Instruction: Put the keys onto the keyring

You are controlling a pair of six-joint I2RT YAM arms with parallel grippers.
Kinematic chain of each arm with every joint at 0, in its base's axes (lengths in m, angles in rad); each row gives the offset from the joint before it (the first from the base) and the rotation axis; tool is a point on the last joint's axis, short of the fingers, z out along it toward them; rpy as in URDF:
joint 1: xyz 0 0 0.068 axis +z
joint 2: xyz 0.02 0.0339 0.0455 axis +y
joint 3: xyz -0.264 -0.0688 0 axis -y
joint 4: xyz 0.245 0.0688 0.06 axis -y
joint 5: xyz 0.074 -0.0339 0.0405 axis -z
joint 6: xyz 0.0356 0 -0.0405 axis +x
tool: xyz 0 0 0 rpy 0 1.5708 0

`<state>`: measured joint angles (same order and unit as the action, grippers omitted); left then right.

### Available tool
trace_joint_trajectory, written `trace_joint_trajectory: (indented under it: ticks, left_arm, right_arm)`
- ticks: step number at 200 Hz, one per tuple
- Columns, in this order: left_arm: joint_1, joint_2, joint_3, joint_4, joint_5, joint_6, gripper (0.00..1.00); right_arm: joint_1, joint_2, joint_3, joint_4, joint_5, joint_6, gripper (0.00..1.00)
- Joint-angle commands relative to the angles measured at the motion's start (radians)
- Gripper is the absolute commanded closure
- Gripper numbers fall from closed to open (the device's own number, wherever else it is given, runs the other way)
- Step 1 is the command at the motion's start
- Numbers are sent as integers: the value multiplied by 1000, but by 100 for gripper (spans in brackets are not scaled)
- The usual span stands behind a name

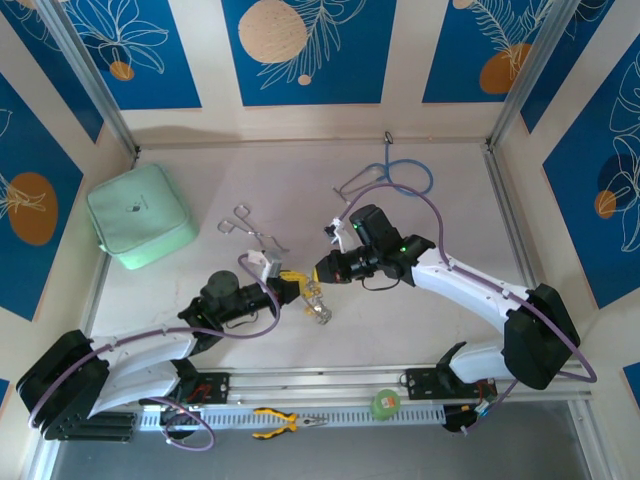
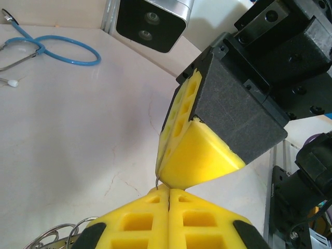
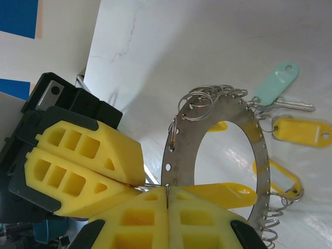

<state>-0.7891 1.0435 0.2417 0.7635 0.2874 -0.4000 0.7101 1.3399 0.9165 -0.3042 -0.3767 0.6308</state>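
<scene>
From above, the wide, flat, silvery metal keyring (image 1: 319,308) sits at the tips of the left gripper (image 1: 297,281) and right gripper (image 1: 319,272), which meet just beside it. A mint-green fabric pouch (image 1: 140,215) lies well apart to the keyring's left, with silver scissor-like forceps (image 1: 255,232) between the two.

The left wrist view shows the left gripper's yellow fingers (image 2: 140,220) pressed together. A thin wire (image 2: 157,181) shows at their tips; I cannot tell whether it is pinched.

In the right wrist view, the right gripper's yellow fingers (image 3: 140,218) are pressed together, with the keyring's holed rim just behind their tips. Small keys (image 3: 303,132) with yellow plastic heads and one teal key (image 3: 277,84) lie just beside that rim, among little wire rings.
</scene>
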Motion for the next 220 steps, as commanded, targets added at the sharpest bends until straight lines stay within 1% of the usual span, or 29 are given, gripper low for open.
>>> trace_joint_trajectory:
  ticks: [1,133,220]
  left_arm:
    - [9,-10,1,40,-2,25,100]
    - [9,-16,8,6,-28,33,100]
    - [10,-15,5,7,-21,33,100]
  right_arm:
    - [2,-13,-4,36,-66,19,100]
    - [10,-3,-6,89,-131,38,100]
    - [11,19,-25,217,-172,105,100]
